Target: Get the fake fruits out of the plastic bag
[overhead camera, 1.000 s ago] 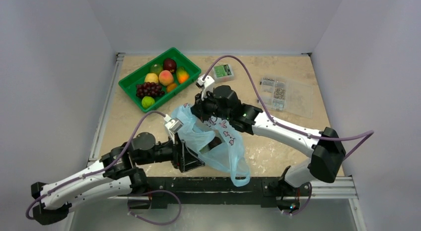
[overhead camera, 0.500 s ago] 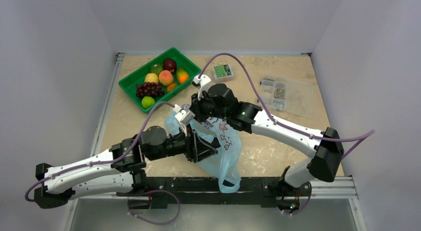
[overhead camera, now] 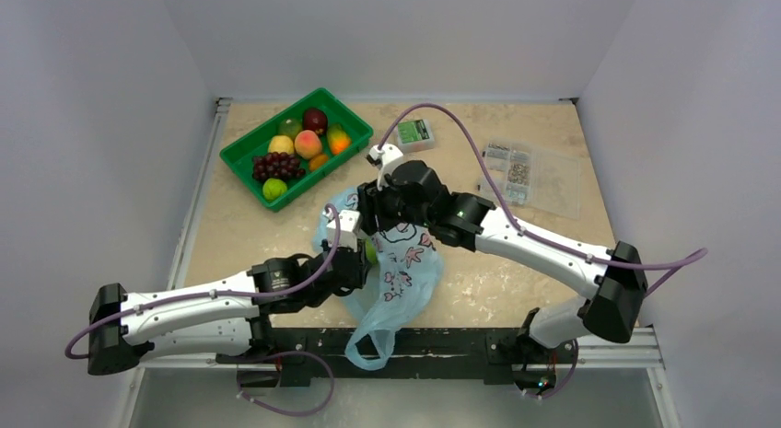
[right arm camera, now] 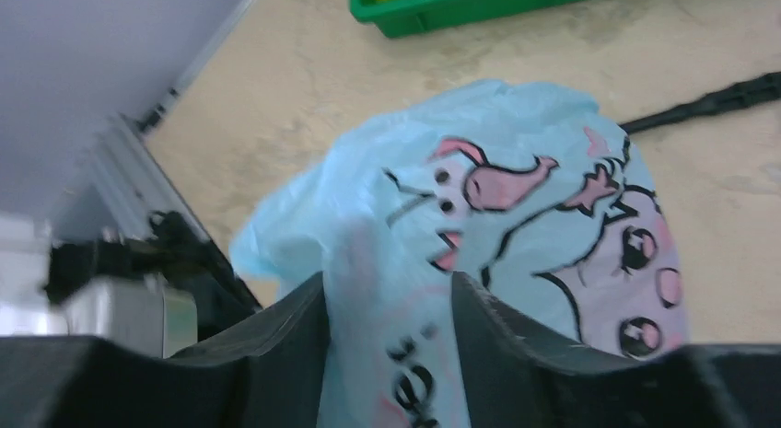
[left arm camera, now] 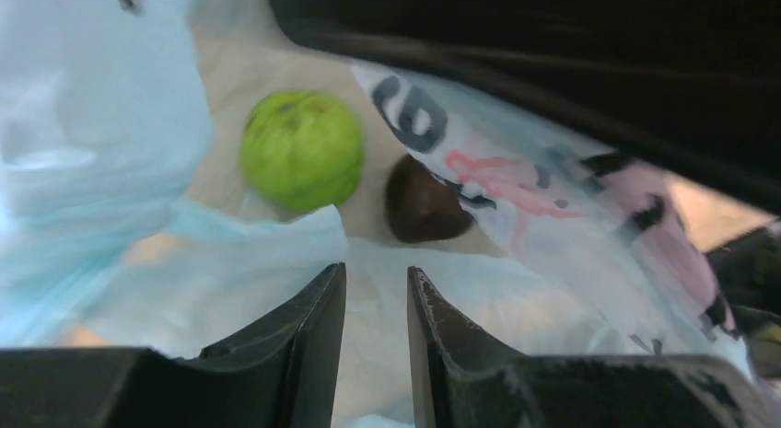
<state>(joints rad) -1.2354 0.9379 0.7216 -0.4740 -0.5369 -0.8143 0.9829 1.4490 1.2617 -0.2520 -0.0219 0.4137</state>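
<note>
The light-blue plastic bag point(overhead camera: 405, 267) lies crumpled at mid-table, one loop handle hanging over the near edge. My left gripper point(overhead camera: 367, 253) is pushed into its left side. In the left wrist view its jaws point(left arm camera: 373, 271) stand narrowly apart over bag film, nothing clamped. A green round fake fruit point(left arm camera: 302, 150) lies just ahead inside the bag point(left arm camera: 101, 124), beside a dark brown rounded thing point(left arm camera: 424, 202). That green fruit point(overhead camera: 370, 251) peeks out in the top view. My right gripper point(overhead camera: 379, 227) is at the bag's top; its jaws point(right arm camera: 387, 285) are open, with loose bag film point(right arm camera: 516, 216) between them.
A green tray point(overhead camera: 241, 152) holding several fruits point(overhead camera: 295, 147) stands at the back left, its corner also in the right wrist view point(right arm camera: 460, 5). A small green-labelled box point(overhead camera: 414, 133) and a clear parts box point(overhead camera: 525, 175) sit at the back right. The black rail point(overhead camera: 442, 341) runs along the near edge.
My right gripper has gone from shut on the bag to open, and the bag has sagged toward the near edge. My left arm has stretched further into the bag, its jaws narrowing.
</note>
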